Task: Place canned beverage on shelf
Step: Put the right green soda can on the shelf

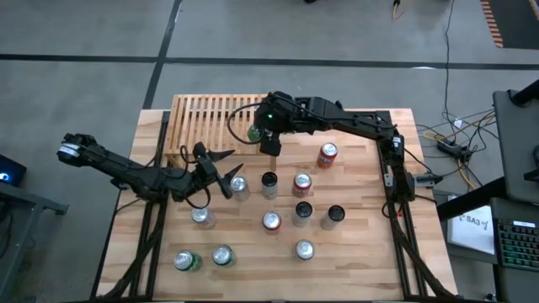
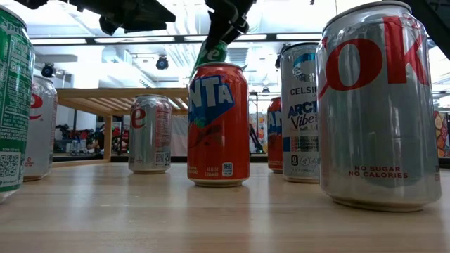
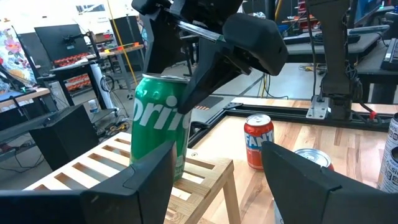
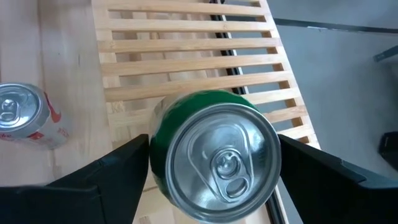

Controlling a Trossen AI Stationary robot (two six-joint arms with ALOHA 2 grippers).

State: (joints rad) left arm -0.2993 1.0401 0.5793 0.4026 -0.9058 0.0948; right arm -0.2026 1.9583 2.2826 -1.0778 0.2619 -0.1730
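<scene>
A green Sprite can (image 3: 160,118) stands upright on the light-wood slatted shelf (image 1: 206,114), at its right end near the corner (image 3: 211,168). My right gripper (image 4: 214,140) reaches down over it, with a finger on either side of the can (image 4: 214,149). In the low view only a green strip of the can (image 2: 211,53) shows above an orange Fanta can. My left gripper (image 1: 223,168) hovers level at the table's left-centre, open with nothing between its fingers (image 3: 217,180), pointing toward the shelf and the green can. My right gripper pinches the green can's round wall just below its top rim (image 4: 155,146) between its two fingers. The fingers (image 3: 199,81) come slanting down from above and from the table's right. The can stays upright, its bottom resting on the shelf's slats (image 3: 180,177).
Several cans stand on the wooden table in front of the shelf: an orange Fanta can (image 1: 328,154), silver and red Coke cans (image 1: 301,183), dark-topped cans (image 1: 269,180), and one (image 1: 239,187) right beside my left gripper. The shelf's left part (image 1: 198,126) is bare slats.
</scene>
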